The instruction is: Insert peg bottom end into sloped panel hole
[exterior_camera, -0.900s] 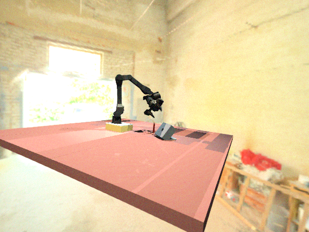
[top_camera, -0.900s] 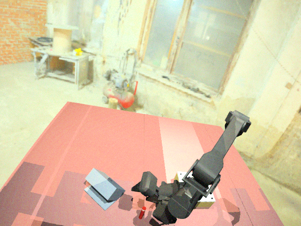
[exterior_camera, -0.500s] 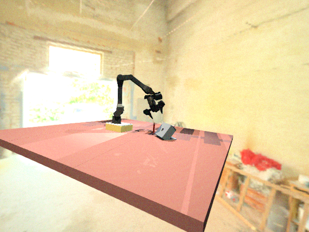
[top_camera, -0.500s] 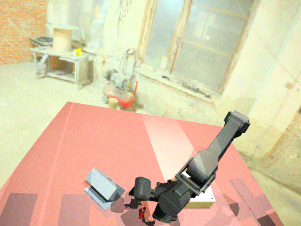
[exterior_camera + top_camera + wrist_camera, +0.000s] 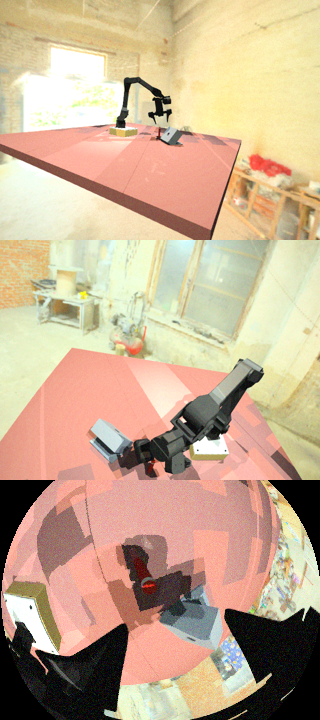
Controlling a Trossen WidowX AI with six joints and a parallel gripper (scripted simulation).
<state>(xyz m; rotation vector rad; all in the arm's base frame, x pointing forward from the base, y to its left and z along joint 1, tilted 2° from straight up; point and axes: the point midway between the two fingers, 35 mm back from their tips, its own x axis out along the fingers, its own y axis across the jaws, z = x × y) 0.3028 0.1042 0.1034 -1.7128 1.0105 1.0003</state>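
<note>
Right now your gripper (image 5: pixel 160 459) (image 5: pixel 161 122) (image 5: pixel 178 622) stands open, fingers spread well apart, nothing between them. In the exterior view you have it pointing down near the middle of the frame, its fingertips above the red peg (image 5: pixel 150 467) (image 5: pixel 159 133) (image 5: pixel 144 575). The peg stands upright on the pinkish table (image 5: pixel 90 384) (image 5: pixel 155 175) (image 5: pixel 175 505), out of the hole. Your top view puts it at lower centre, partly hidden by the gripper; your wrist view puts it just left of centre, its end face looking round.

Grey sloped panel (image 5: pixel 109 435) (image 5: pixel 171 136) (image 5: pixel 192 625): just right of the peg in the exterior view, lower left in the top view, below and right of the peg in the wrist view. You can make out the dark hole (image 5: pixel 116 430) (image 5: pixel 168 133) in its sloping face. Whether panel and peg touch, you can't tell.

Black arm (image 5: pixel 230 395) (image 5: pixel 125 95): arches over from its white-topped, yellow-sided base block (image 5: pixel 206 457) (image 5: pixel 125 132) (image 5: pixel 47 610), left of the peg in your exterior view.
</note>
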